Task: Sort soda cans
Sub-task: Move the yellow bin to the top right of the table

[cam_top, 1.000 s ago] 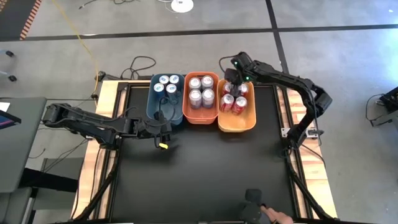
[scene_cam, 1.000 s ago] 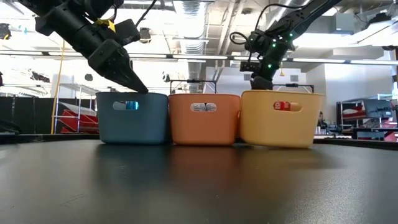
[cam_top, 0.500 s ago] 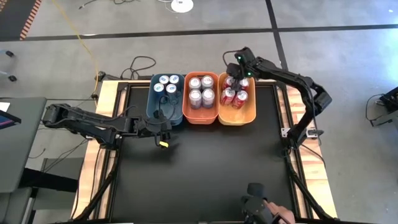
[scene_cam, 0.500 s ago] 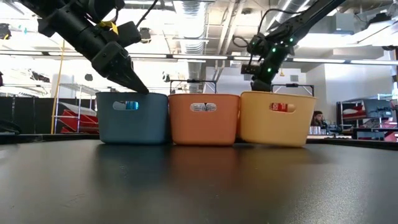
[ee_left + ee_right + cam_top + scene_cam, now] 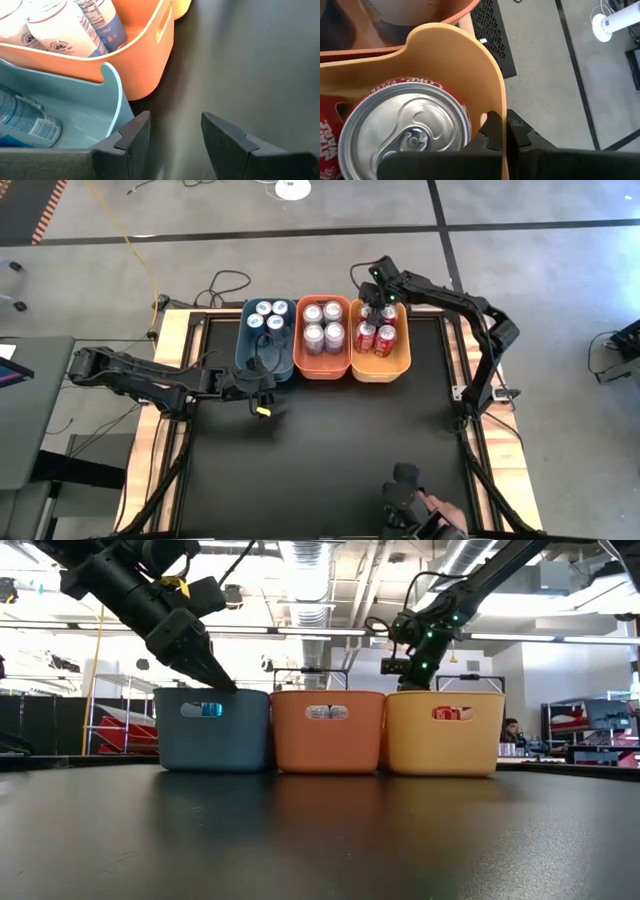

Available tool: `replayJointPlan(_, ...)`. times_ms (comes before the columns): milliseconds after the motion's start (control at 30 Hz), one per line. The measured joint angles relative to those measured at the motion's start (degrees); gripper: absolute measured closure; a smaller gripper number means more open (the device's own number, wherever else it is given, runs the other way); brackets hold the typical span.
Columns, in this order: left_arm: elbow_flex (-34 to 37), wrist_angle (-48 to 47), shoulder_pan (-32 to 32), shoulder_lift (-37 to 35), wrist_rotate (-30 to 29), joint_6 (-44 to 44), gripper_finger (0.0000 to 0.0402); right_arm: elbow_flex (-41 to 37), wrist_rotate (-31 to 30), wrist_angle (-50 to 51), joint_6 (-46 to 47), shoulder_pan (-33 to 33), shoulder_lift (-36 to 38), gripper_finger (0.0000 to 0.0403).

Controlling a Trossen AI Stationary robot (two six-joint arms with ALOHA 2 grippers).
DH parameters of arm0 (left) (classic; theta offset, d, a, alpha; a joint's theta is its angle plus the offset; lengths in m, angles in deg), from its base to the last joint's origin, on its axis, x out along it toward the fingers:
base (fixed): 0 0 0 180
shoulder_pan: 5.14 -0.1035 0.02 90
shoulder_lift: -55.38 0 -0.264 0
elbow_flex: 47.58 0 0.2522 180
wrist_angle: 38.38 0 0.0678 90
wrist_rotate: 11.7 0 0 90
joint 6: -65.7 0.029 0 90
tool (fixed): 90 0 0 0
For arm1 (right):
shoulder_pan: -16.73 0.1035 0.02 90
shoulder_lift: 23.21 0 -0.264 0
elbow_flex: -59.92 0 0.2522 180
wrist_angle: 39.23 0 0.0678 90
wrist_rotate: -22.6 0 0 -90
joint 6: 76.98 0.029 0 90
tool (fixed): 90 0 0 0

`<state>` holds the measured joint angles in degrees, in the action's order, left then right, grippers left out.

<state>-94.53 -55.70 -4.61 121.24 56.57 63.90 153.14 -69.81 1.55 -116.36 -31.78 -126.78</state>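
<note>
The red can (image 5: 405, 125), judged rigid, light and slick, was best gripped round its body (the right tool (image 5: 497, 131) was clenched on the yellow bin's rim).

Three plastic bins are set side by side, touching, at the far edge of the black table (image 5: 320, 450): a blue bin (image 5: 248, 352) on the left, an orange bin (image 5: 324, 366) in the middle, and a yellow bin (image 5: 385, 370) on the right. Each bin is fitted with a handle slot in its front wall, as seen in the low view. The table is bordered by a light wooden frame (image 5: 170, 330). Black cables (image 5: 225, 285) and a yellow cable (image 5: 130, 245) are laid across the grey floor behind the table. A white round base (image 5: 292, 188) is seen at the far edge of the floor.
</note>
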Motion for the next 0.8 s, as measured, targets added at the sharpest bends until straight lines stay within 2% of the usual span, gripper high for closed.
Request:
replayJointPlan(300, 0.0, 0.0, 0.0, 0.0, 0.0, 0.5, 0.0229, 1.1, -0.6, 0.1, 0.9, -0.3, 0.1, 0.0394)
replayJointPlan(400, 0.0, 0.0, 0.0, 0.0, 0.0, 0.2, 0.0229, 1.2, -0.8, 1.3, 2.3, 0.3, 0.2, 0.0382)
replayJointPlan(533, 0.0, 0.0, 0.0, 0.0, 0.0, -0.1, 0.0229, 1.2, -1.4, 2.6, 3.0, 1.0, 0.2, 0.0336)
replayJointPlan(800, 0.0, -1.1, 0.0, 0.0, -0.1, -0.8, 0.0229, 1.2, -0.7, 1.0, 6.9, 1.1, 2.1, 0.0214)
